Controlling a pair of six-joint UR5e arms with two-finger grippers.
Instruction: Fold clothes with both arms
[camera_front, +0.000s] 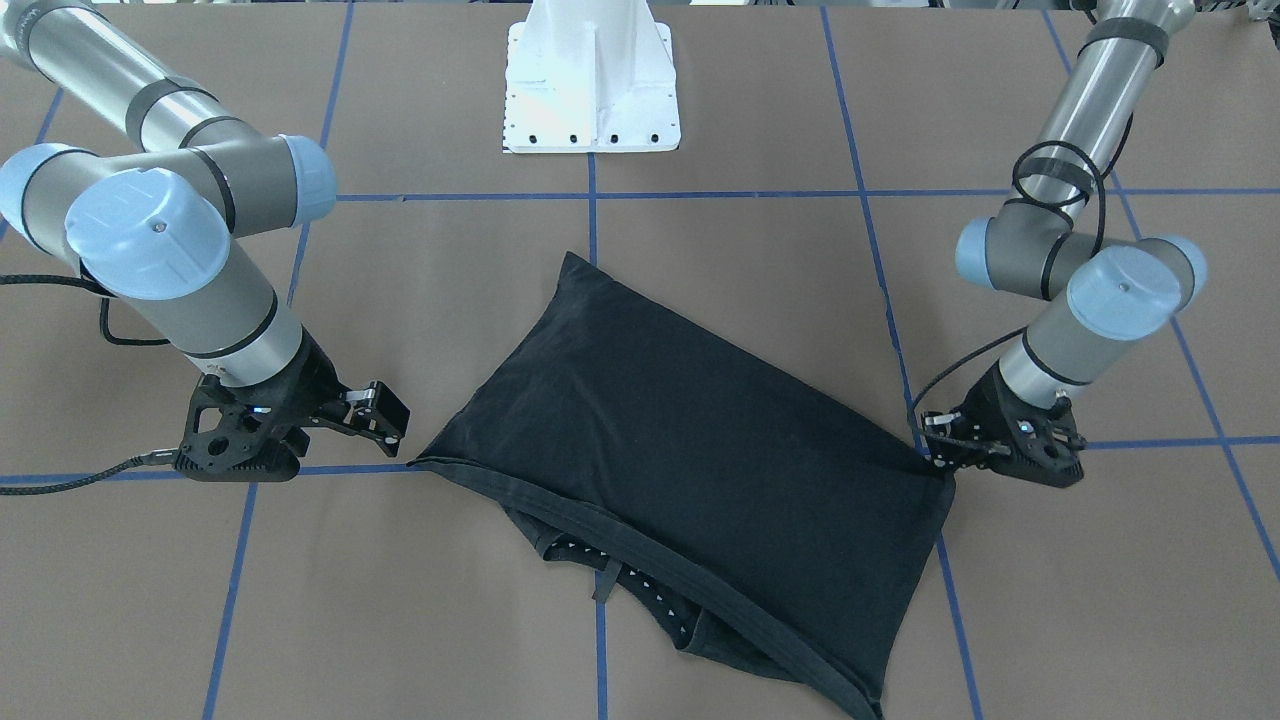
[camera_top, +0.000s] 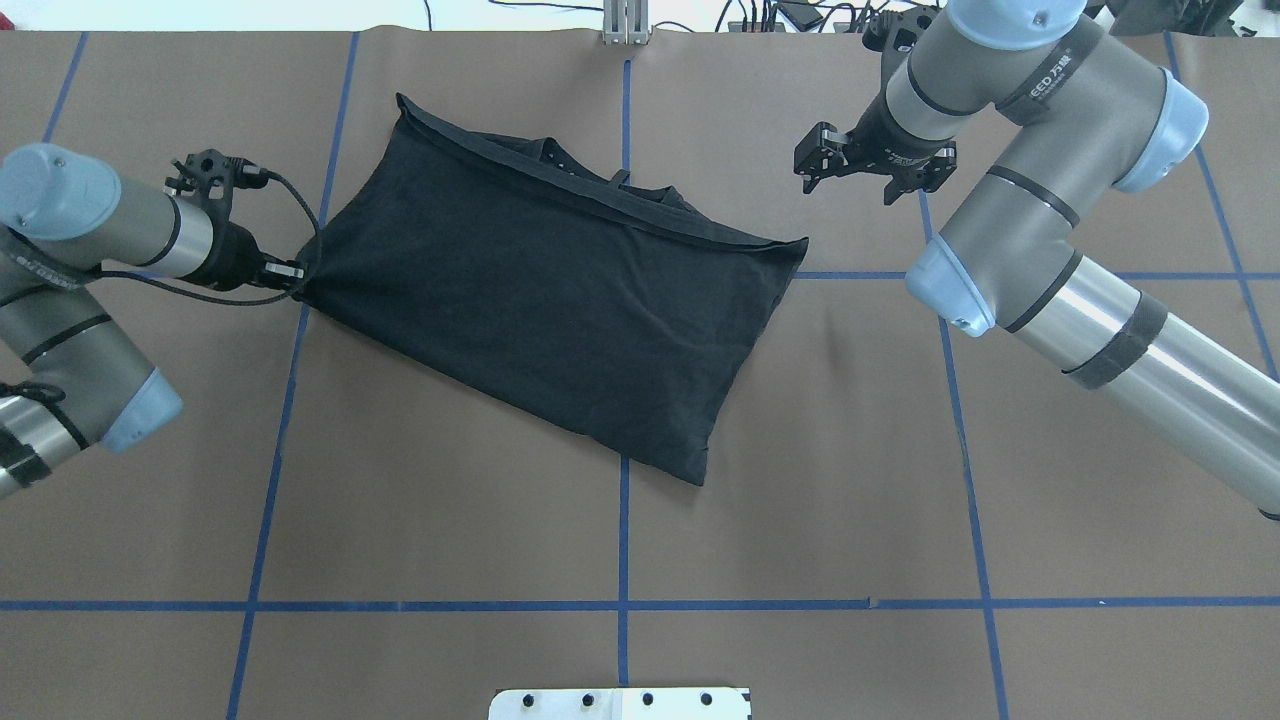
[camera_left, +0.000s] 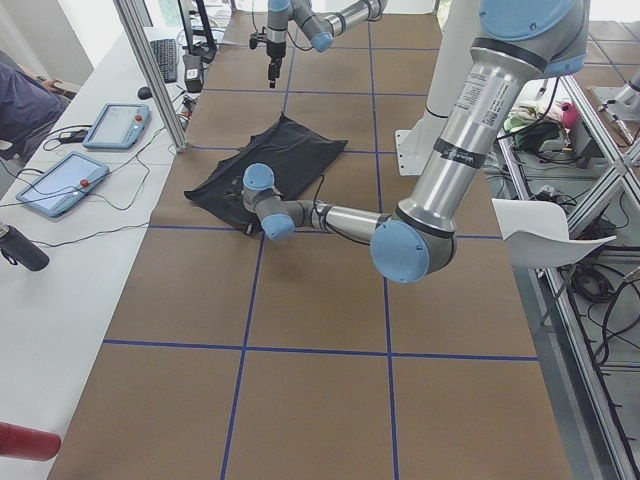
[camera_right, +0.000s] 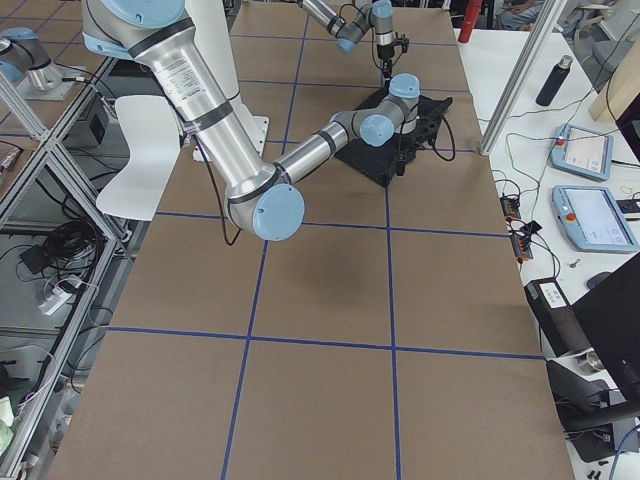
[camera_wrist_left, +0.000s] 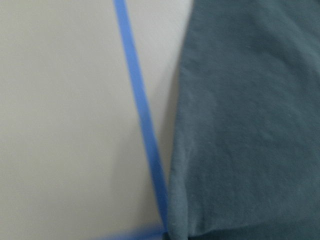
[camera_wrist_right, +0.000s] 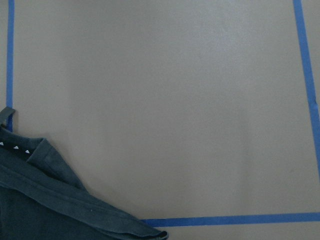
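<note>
One black T-shirt (camera_top: 540, 300) is laid on the brown table (camera_top: 800, 450) between the two grippers, askew to the blue tape grid (camera_top: 623, 560). Its corner on the robot's left is met by the left gripper (camera_top: 292, 272), which is set low at the cloth's edge. The jaws are clamped on that corner. The right gripper (camera_top: 812, 168) is held near the opposite corner but apart from it, with its jaws spread and nothing between them. The shirt is folded into a rough rectangle, plain black side up, with a stitched hem band seen along its far edge. A collar (camera_front: 600, 560) with what seem to be small white marks is exposed beneath that edge. Two arms are counted, the left arm (camera_top: 90, 230) and the right arm (camera_top: 1050, 200).
</note>
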